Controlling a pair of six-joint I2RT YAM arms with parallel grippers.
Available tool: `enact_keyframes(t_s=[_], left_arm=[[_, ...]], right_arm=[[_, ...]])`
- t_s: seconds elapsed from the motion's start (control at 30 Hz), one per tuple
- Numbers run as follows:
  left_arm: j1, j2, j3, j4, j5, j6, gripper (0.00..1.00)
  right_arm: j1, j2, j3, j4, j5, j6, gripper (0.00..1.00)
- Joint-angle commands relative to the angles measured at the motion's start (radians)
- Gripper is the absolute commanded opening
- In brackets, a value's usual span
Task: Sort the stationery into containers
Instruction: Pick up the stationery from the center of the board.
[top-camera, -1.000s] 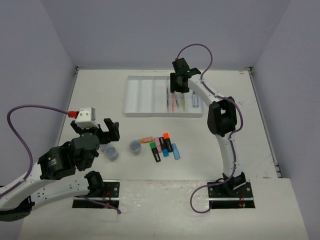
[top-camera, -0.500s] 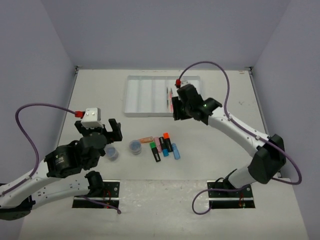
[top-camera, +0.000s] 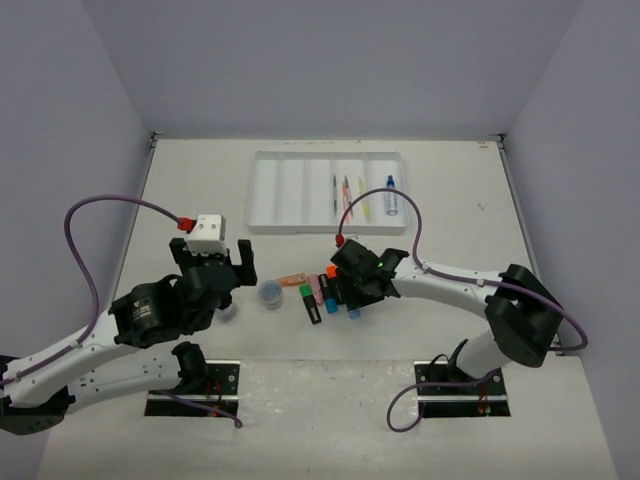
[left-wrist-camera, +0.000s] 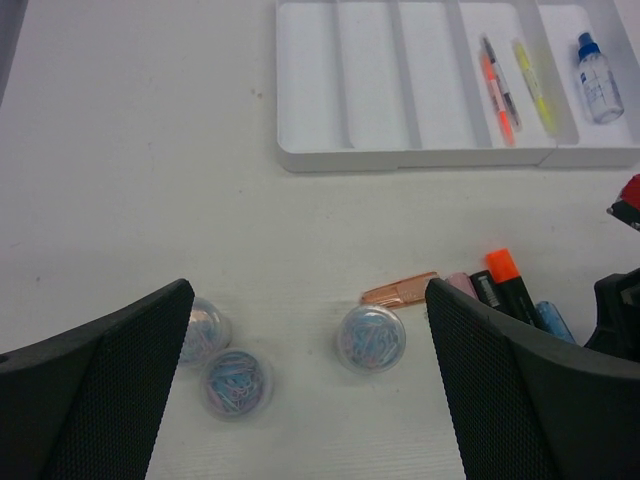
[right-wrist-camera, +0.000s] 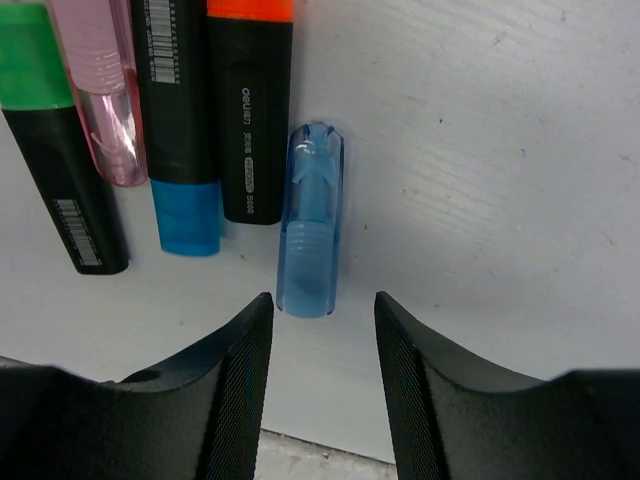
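A clear blue highlighter (right-wrist-camera: 311, 215) lies flat on the white surface (right-wrist-camera: 480, 150), at the right end of a row of highlighters (right-wrist-camera: 250, 110) whose far ends the right wrist view cuts off. The right gripper (right-wrist-camera: 323, 302) hovers at its near end, jaws parted and touching nothing. From above, this gripper hides part of the row's right end. The left gripper (left-wrist-camera: 308, 292), jaws wide and empty, hangs over three round tubs (left-wrist-camera: 371, 338), one half behind a finger (left-wrist-camera: 120, 380). Thin pens (left-wrist-camera: 498, 85) and a blue-capped bottle (left-wrist-camera: 597, 82) lie in the tray (left-wrist-camera: 310, 158).

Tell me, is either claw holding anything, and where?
Nothing is held. The right gripper is open over the blue highlighter; the left gripper is open too.
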Motion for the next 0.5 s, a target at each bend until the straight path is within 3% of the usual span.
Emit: enact_keyframes(t_s=[0.0, 0.17, 0.27, 0.3, 0.47], left_arm=[[-0.002, -0.011, -0.014, -0.005, 0.017, 0.031, 1.0], [-0.002, -0.046, -0.033, -0.004, 0.024, 0.025, 1.0], [-0.002, -0.068, -0.035, -0.001, 0.024, 0.025, 1.0], [-0.002, -0.073, -0.037, 0.0, 0.025, 0.022, 1.0], [-0.002, -0.087, -0.051, 0.002, 0.019, -0.004, 1.0]], right_arm=[[0.002, 0.077, 0.02, 0.07, -0.01, 0.033, 0.47], [0.004, 0.143, 0.03, 0.078, -0.001, 0.03, 0.46], [0.003, 0.185, 0.034, 0.068, 0.022, 0.032, 0.39], [0.003, 0.198, 0.037, 0.06, 0.035, 0.038, 0.29], [0.003, 0.172, 0.051, -0.013, 0.138, 0.062, 0.02]])
